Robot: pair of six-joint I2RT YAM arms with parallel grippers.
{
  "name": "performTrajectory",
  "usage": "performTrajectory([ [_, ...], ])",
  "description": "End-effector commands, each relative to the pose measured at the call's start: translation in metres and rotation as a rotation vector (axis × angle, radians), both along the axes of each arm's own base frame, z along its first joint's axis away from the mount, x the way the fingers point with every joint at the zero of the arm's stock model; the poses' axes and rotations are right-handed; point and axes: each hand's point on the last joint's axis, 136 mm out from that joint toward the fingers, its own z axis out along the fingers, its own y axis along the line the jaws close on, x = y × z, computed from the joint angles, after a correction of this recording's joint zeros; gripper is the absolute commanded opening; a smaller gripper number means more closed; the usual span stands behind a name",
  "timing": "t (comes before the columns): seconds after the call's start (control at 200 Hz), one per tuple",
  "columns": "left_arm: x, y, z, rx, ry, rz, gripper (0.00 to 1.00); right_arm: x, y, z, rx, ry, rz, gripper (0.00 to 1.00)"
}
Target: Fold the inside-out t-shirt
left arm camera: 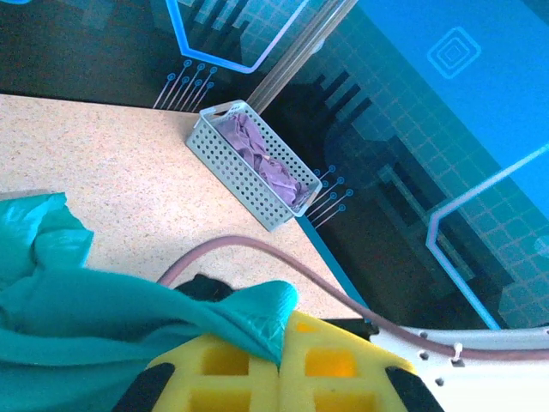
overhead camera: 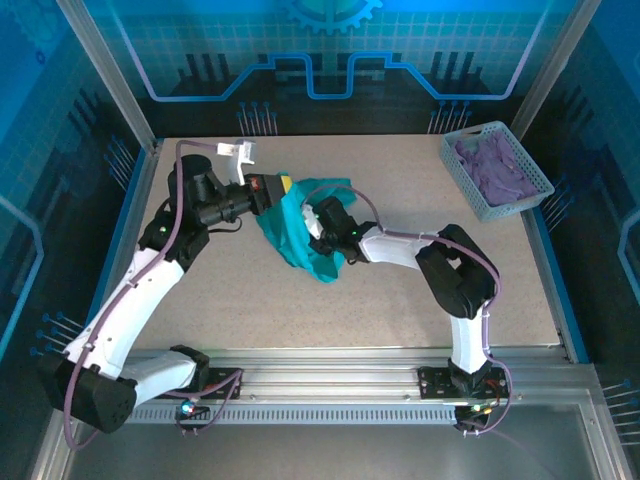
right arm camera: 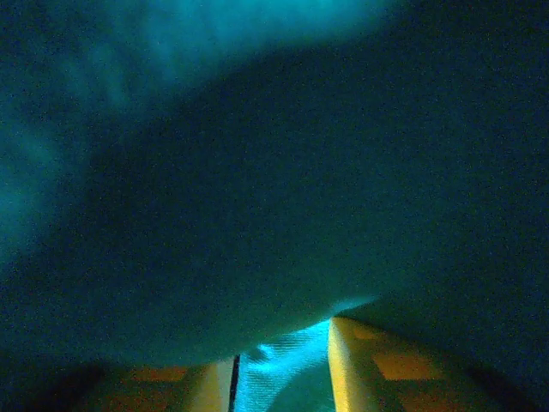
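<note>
The inside-out t-shirt [overhead camera: 298, 232] is a bunched teal heap in the middle of the table, lifted between both arms. My left gripper [overhead camera: 283, 192] reaches in from the left and holds its upper edge. In the left wrist view the yellow fingers [left arm camera: 334, 365] are pressed together on a fold of the t-shirt [left arm camera: 103, 318]. My right gripper [overhead camera: 322, 228] is pushed into the heap from the right. In the right wrist view the t-shirt [right arm camera: 257, 172] drapes dark over the lens, and the right gripper [right arm camera: 283, 343] has its yellow fingers [right arm camera: 360, 365] apart with bright teal fabric in the gap.
A grey perforated basket [overhead camera: 466, 178] with purple cloth [overhead camera: 497, 165] stands at the back right corner, also seen as the basket [left arm camera: 225, 159] in the left wrist view. The right arm's purple cable [left arm camera: 257, 249] arcs across the table. Bare tabletop [overhead camera: 420, 210] lies right of the shirt.
</note>
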Motion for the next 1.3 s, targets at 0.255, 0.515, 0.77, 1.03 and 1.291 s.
performTrajectory([
  [0.255,-0.009,-0.008,0.029,-0.009,-0.073,-0.040,0.00,-0.015,0.039,0.016,-0.008,-0.131,0.198,0.46],
  [0.515,-0.006,-0.005,0.025,0.009,-0.060,-0.011,0.00,-0.031,0.040,0.041,0.021,-0.182,0.204,0.49],
  [0.77,-0.008,-0.005,0.025,0.012,-0.053,-0.014,0.00,-0.046,0.050,0.048,0.037,-0.187,0.256,0.50],
  [1.03,-0.020,-0.008,0.034,-0.015,-0.069,-0.052,0.00,-0.032,0.074,0.026,-0.006,-0.158,0.301,0.44],
  [1.291,-0.038,-0.008,0.048,-0.054,-0.094,-0.088,0.00,0.016,0.055,0.009,-0.120,-0.127,0.083,0.48],
])
